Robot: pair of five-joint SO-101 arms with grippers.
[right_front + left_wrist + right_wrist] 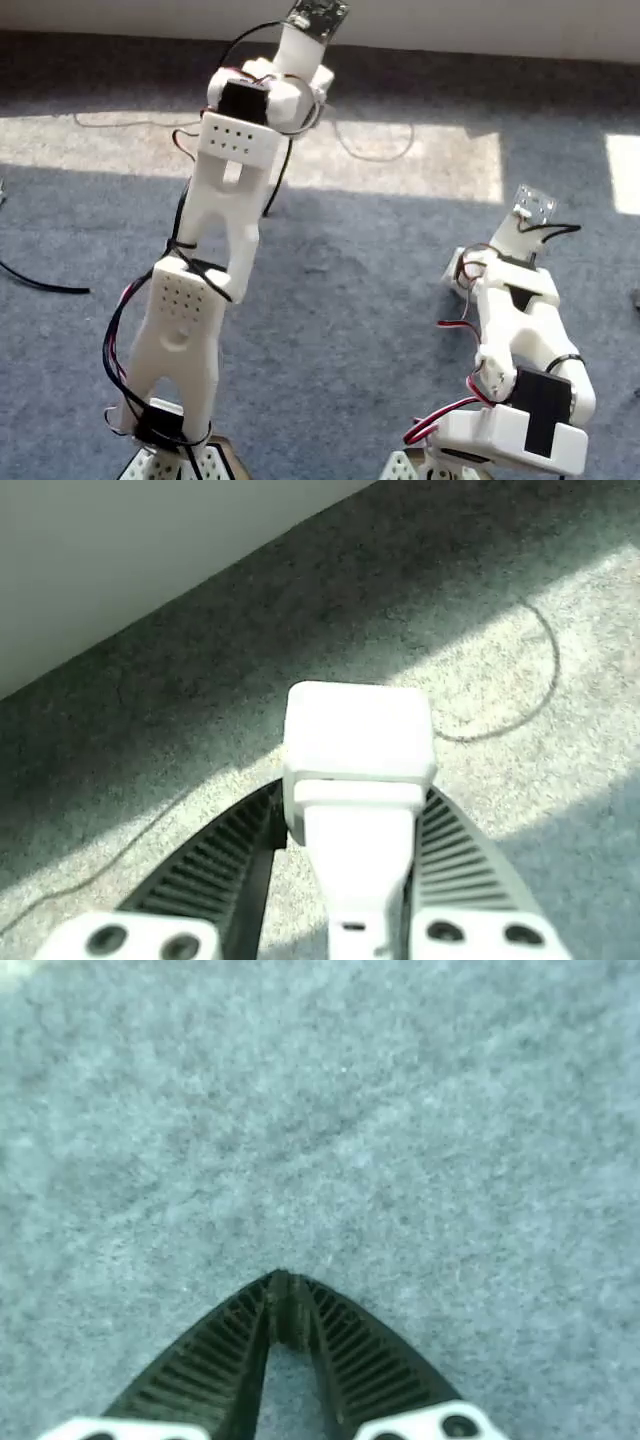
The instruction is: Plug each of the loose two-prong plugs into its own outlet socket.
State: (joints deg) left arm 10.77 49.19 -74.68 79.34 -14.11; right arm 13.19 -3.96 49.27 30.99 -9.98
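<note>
By the far edge of grey carpet (350, 310), left jaws clamp a white plug (358, 730); right jaws sit pressed together.

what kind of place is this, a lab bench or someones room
Most likely the carpeted floor of an indoor room, not a workbench. Grey carpet runs under everything, a pale wall borders its far edge, and bright sunlight patches fall across it, as from a window.

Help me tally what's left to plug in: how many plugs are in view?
1. A white plug is clamped in the left claw, over sunlit carpet near the wall. Others may be hidden or out of frame.
</note>
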